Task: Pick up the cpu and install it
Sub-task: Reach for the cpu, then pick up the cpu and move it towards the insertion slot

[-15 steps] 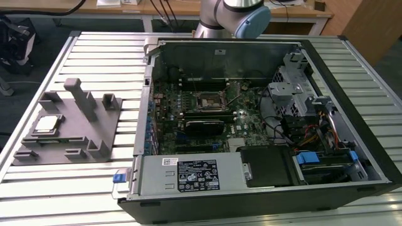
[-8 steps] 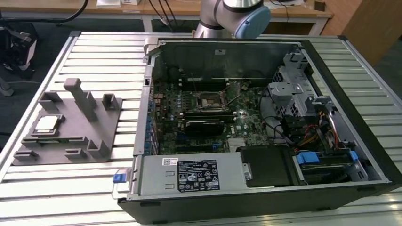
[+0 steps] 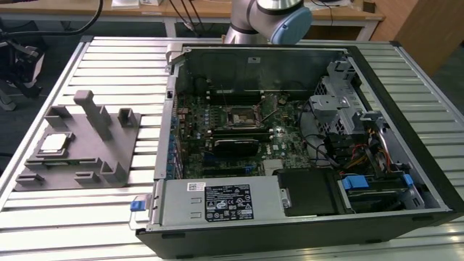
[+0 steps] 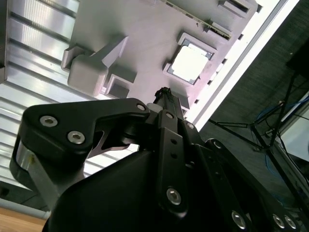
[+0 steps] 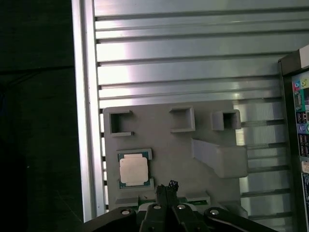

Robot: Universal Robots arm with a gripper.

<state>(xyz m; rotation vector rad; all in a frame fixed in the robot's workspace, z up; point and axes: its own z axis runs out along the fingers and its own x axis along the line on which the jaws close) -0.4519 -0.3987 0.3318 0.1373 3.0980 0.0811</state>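
Finds the cpu lying flat, pale metal top upward, in a square recess of the grey fixture block. Places that block on the slatted aluminium table, at the exterior view's left, just beside the open computer case and apart from it. Confirms the cpu in both wrist views, seated within its recess on the block, with a thin darker rim around the bright top.

Records the gripper held above the block, its tips close beside the cpu as seen from the first wrist view but clear of it, with no contact. Reads the fingers as pressed together, with nothing pinched between them.

Notes an upright post and several smaller raised blocks on the fixture, one slanted post lying well to the side of the cpu.

Inside the case, observes the motherboard with a square socket toward its far half, and a drive cage toward the exterior view's right. Locates the arm at the far edge of the table, behind the case.
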